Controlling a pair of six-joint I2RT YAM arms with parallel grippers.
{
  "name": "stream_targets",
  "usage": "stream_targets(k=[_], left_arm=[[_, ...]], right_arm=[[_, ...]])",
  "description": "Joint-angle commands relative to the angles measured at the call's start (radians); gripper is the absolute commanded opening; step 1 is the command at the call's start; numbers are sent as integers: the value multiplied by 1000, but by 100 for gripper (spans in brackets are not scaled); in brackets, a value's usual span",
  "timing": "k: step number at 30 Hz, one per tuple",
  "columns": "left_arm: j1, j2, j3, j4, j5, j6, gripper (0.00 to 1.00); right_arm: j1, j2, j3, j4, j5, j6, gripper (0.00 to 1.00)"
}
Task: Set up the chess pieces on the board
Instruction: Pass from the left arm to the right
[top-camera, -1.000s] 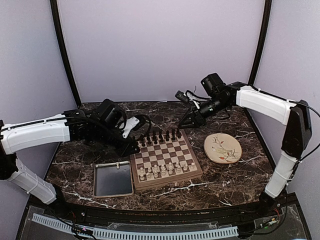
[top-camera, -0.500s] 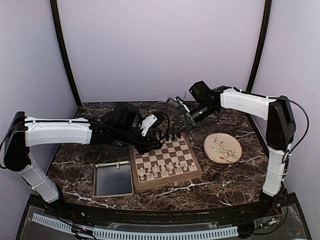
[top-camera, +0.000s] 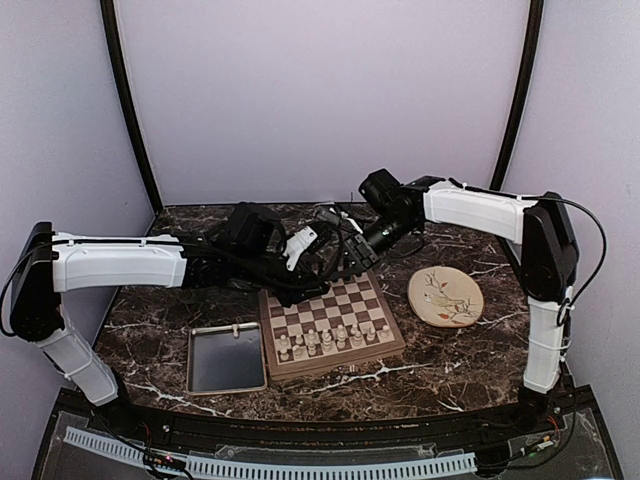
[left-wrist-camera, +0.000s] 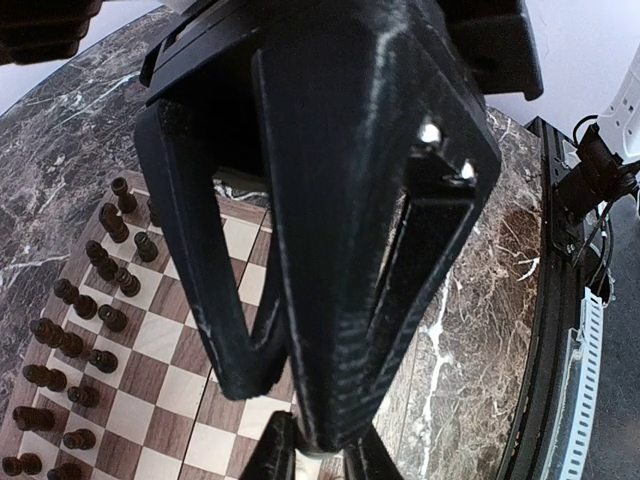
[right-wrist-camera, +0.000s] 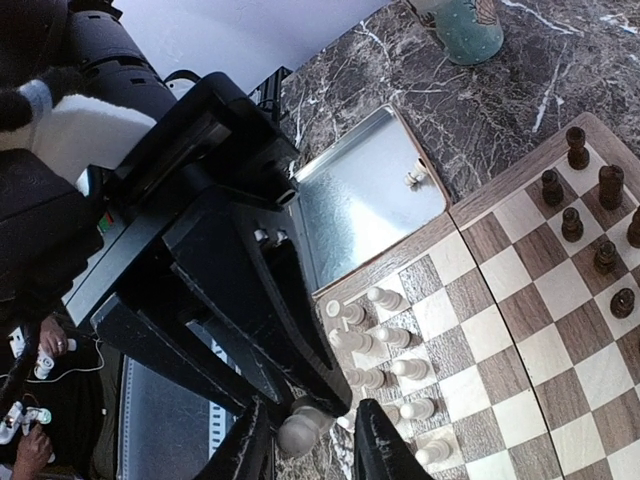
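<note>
Top external view: my left arm (top-camera: 115, 262) and right arm (top-camera: 475, 208) reach in over the marble counter (top-camera: 470, 360) and meet above the far edge of the board (top-camera: 352, 312).
Board: sits mid-counter, closer to the near edge, turned slightly askew.
Dark pieces (left-wrist-camera: 95, 330): two rows along the board's far side.
Cream pieces (right-wrist-camera: 388, 336): two rows along its near side.
Left gripper (left-wrist-camera: 290, 412): fingertips drawn almost together, with a pale piece (right-wrist-camera: 298, 432) right at them; I cannot tell whether they grip it.
Right gripper (right-wrist-camera: 310, 420): fingers parted, that pale piece between them, a gap showing beside it.
Tray (top-camera: 227, 372): grey metal, just beside the board toward the left edge; one stray cream figurine (right-wrist-camera: 414, 178) lies in it.
Plate (top-camera: 445, 296): round, painted with a bird on a twig, between the board and the right edge.
Mug (right-wrist-camera: 465, 25): teal, standing on the marble apart from tray and board.
</note>
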Motion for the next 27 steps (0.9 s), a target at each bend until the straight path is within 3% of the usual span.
stream_targets(k=[1, 8, 13, 21, 27], left_arm=[[-5, -11, 16, 9, 4, 4, 12], [-5, -14, 8, 19, -20, -8, 12], [-5, -13, 2, 24, -33, -11, 12], [-5, -15, -3, 21, -78, -16, 12], [-5, 1, 1, 0, -144, -30, 30]], right_arm=[[20, 17, 31, -17, -8, -7, 29], [25, 14, 25, -22, 7, -12, 18], [26, 14, 19, -16, 30, -5, 17], [26, 12, 19, -1, 63, 6, 6], [21, -7, 13, 17, 106, -2, 1]])
